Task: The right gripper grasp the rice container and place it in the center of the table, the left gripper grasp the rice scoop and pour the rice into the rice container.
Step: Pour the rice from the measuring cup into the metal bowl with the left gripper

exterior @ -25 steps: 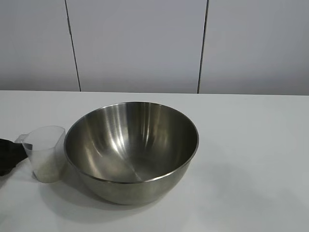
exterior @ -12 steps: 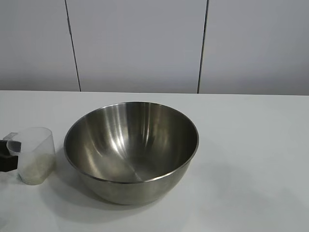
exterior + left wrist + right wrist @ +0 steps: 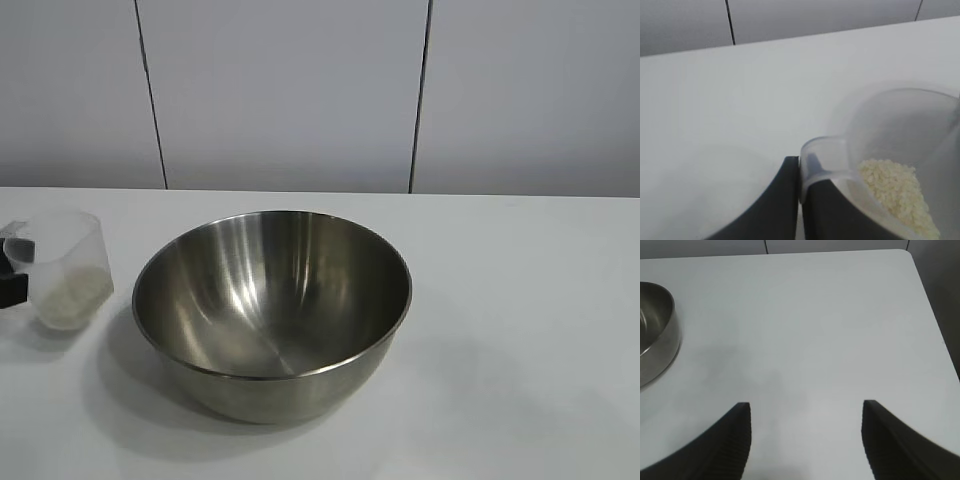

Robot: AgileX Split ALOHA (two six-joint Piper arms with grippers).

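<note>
Main risk: the left gripper [image 3: 799,200] has its fingers pinched tight on only the thin handle tab of the rice scoop [image 3: 65,270], so the hold is narrow. If the wrist rolls fast for the pour, the cup could pivot or slip in that pinch and drop rice [image 3: 897,192] on the table [image 3: 520,330] short of the bowl. The scoop sits at the far left of the exterior frame, lifted off the tabletop with its shadow below it, near but apart from the rice container [image 3: 272,310]; tilting before its lip is over the rim would spill.

Second risk: clipping the bowl rim on the way across, which could shove the bowl off centre.

Right gripper [image 3: 805,440] hangs over bare table, fingers wide apart, holding nothing, bowl edge at the left of its view.

Scoop: clear frosted plastic, tapered, a loose heap of white grains in the bottom. Container: large shiny steel bowl, mid-frame, empty inside.
</note>
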